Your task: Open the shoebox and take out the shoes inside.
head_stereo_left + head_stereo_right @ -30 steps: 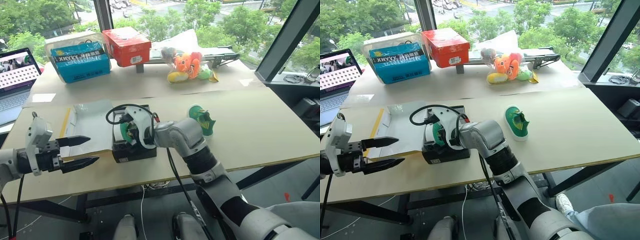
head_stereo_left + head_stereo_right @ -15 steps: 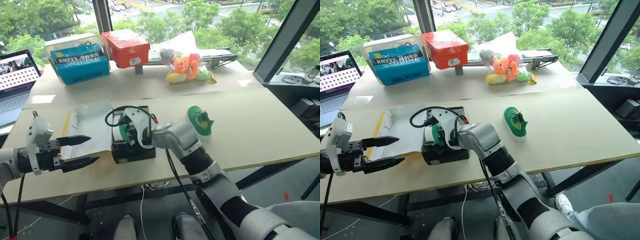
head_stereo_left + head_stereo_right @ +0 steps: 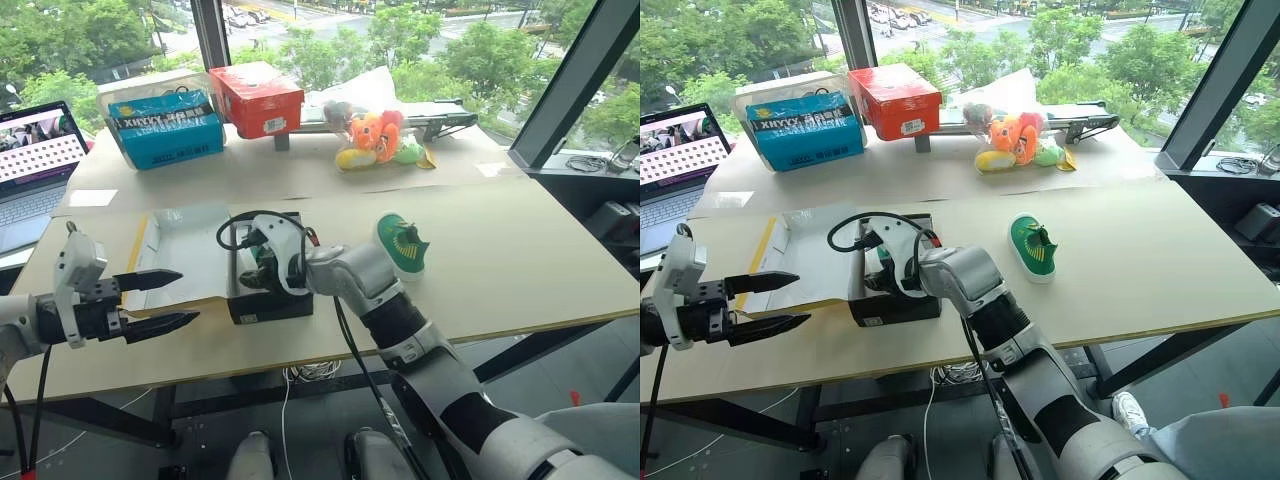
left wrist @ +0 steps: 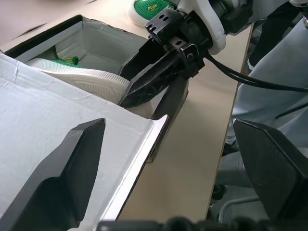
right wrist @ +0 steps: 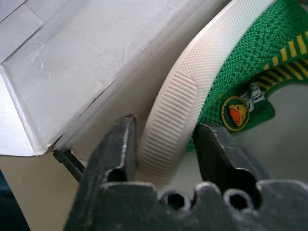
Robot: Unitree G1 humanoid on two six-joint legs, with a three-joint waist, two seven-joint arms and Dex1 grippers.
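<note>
The shoebox (image 3: 268, 290) sits open on the worktop (image 3: 520, 260), its lid folded flat out toward nine o'clock. The right gripper (image 5: 161, 144) reaches down into the box, its two black fingers clamped on the white sole of a green shoe (image 5: 226, 82) lying on its side. The second shoe (image 3: 403, 243) rests on the worktop at three o'clock from the box. At eight o'clock, the left gripper (image 3: 165, 303) hovers with fingers spread, holding nothing.
</note>
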